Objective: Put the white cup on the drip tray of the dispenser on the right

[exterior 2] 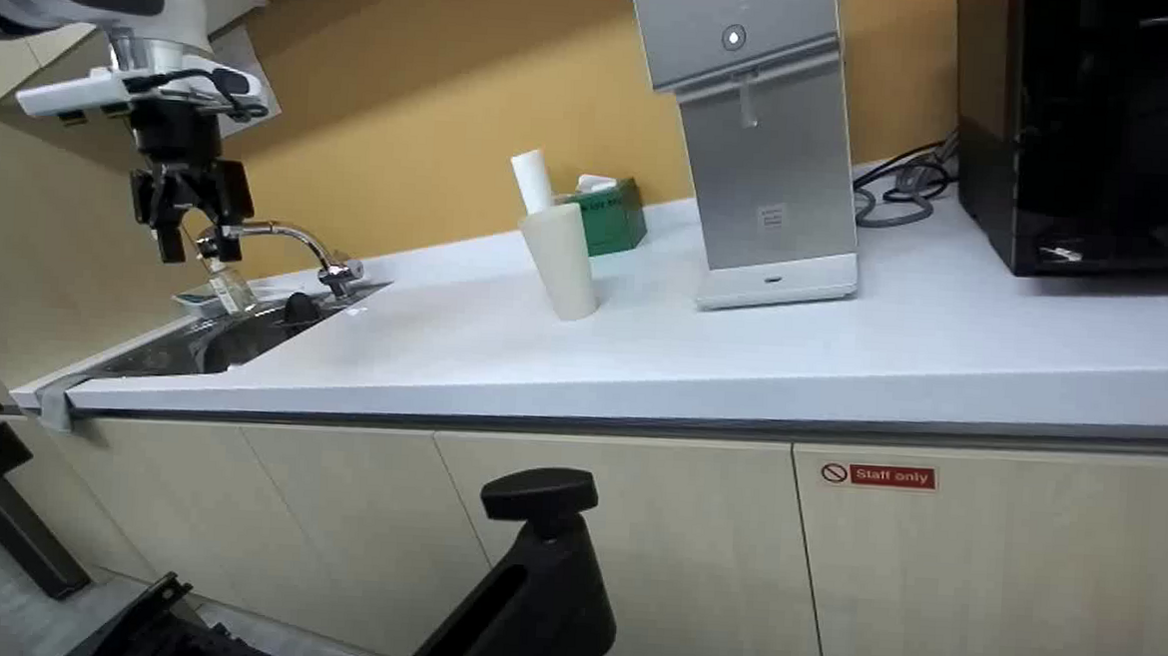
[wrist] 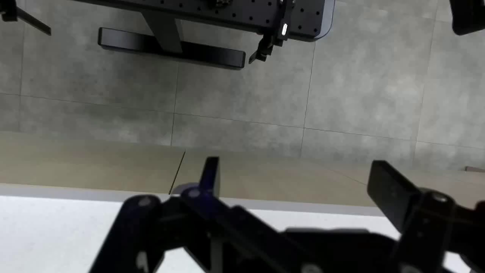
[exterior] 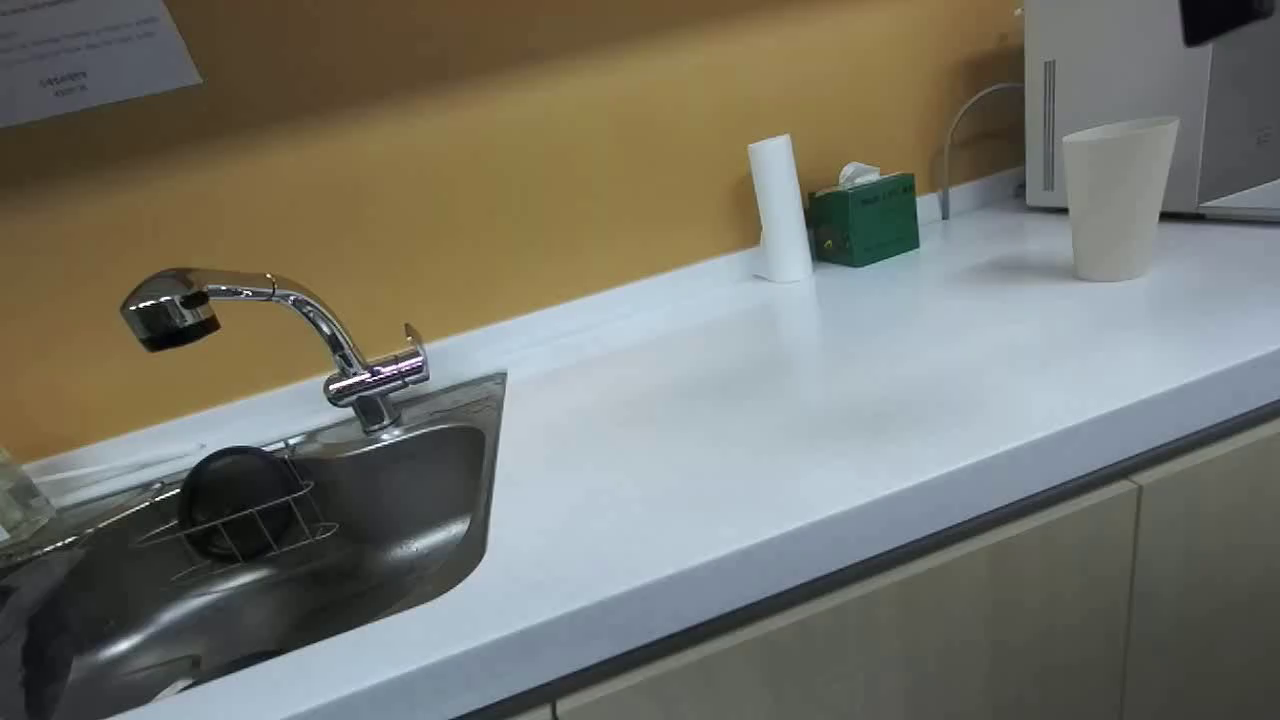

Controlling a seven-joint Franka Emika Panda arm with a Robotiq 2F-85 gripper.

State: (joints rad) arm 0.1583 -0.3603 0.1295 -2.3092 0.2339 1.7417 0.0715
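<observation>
Above the counter (exterior 2: 424, 330), the claw (exterior 2: 198, 248) hangs with fingers (wrist: 392, 193) spread wide, well apart from the white cup (exterior 2: 562, 262).

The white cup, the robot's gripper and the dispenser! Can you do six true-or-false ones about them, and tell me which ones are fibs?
1. The white cup stands upright on the counter. True.
2. The white cup is wider at the bottom than at the top. False: it is wider at the top.
3. The gripper is open. True.
4. The drip tray is at the bottom of the dispenser. True.
5. The white cup is already on the drip tray. False: it stands on the counter, apart from the drip tray.
6. The gripper is touching the white cup. False: it is up in the air, away from the white cup.
</observation>
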